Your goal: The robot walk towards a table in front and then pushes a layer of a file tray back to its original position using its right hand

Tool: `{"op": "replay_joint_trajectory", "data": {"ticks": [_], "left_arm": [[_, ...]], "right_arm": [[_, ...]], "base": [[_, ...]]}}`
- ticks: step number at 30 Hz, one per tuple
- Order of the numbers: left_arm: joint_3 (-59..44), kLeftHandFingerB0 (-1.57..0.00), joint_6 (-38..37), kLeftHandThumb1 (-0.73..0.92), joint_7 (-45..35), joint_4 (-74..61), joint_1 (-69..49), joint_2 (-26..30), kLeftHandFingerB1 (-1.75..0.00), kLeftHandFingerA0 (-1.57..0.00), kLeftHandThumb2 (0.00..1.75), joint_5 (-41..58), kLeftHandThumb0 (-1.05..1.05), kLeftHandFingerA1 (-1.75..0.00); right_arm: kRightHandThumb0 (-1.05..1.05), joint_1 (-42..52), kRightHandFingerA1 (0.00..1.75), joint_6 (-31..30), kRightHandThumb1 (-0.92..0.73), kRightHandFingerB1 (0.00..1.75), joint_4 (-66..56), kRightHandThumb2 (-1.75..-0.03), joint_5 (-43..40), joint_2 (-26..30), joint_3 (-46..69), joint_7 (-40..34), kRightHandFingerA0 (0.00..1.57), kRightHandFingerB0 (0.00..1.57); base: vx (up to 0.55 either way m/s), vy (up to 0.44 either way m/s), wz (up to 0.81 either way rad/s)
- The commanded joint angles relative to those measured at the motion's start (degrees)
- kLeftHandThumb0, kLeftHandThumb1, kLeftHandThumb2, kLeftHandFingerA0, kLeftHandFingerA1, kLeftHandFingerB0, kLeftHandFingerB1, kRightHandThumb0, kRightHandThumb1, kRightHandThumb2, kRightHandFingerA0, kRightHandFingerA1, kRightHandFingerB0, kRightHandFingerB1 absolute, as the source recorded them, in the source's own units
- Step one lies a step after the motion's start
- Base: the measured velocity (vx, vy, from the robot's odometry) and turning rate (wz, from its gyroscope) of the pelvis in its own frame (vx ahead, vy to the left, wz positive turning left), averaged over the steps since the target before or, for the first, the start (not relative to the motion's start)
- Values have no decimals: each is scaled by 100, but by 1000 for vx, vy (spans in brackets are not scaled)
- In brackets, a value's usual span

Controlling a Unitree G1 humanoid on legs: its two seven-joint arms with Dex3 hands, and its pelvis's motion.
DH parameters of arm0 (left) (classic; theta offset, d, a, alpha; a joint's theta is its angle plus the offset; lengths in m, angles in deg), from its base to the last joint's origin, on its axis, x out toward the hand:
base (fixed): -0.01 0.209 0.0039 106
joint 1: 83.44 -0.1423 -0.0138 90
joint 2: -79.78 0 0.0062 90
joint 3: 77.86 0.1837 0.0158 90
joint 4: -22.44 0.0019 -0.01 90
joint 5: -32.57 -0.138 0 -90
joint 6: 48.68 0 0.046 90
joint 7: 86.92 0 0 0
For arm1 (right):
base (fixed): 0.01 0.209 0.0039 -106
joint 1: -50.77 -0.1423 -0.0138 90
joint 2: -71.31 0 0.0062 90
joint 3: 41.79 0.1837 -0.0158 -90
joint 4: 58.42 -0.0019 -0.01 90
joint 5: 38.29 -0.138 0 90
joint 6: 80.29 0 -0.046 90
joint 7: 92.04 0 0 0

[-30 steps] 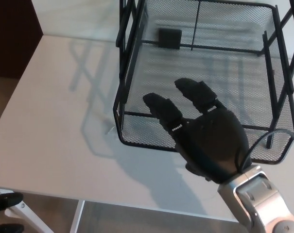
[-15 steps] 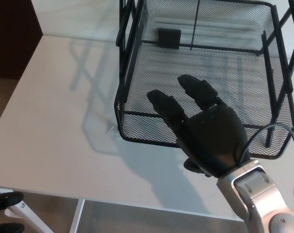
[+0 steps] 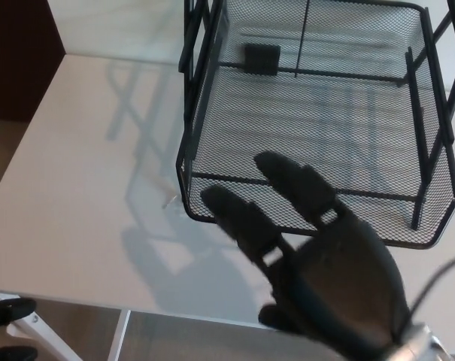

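A black mesh tray (image 3: 310,113) stands on the white surface (image 3: 84,188), toward its right side, with its front rim near the surface's near edge. The right hand (image 3: 325,263) hangs large and blurred in the foreground, holding nothing, its fingers (image 3: 242,218) spread apart and pointing up-left; their tips overlap the tray's front rim in this view, though contact cannot be judged. A small dark block (image 3: 261,59) sits at the tray's back.
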Motion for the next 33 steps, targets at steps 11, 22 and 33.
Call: {"op": "replay_joint_trajectory", "data": {"ticks": [11, 22, 33], "left_arm": [[-97, -46, 204, 54, -43, 101, -3, 10, -39, -66, 55, 153, -12, -45], [-75, -41, 7, 49, -114, 240, -69, 27, -42, -60, 60, 89, -21, -47], [-68, -42, -544, 48, -362, -247, -1242, 64, -42, -51, 62, -12, -28, -45]], "right_arm": [[-80, 1880, 36, 1093, -37, 26, -1558, -53, -461, 835, 335, -768, 8, 13], [-74, 4516, 37, 2502, -39, 29, -1180, -54, -2318, 1204, 3022, -3099, 15, 22], [-29, 5775, 51, 3950, -24, 48, 1530, -82, -4555, 1438, 4710, -2615, 1, 0]], "base": [[0, 0, 0], [0, 0, 0], [0, 0, 0]]}}
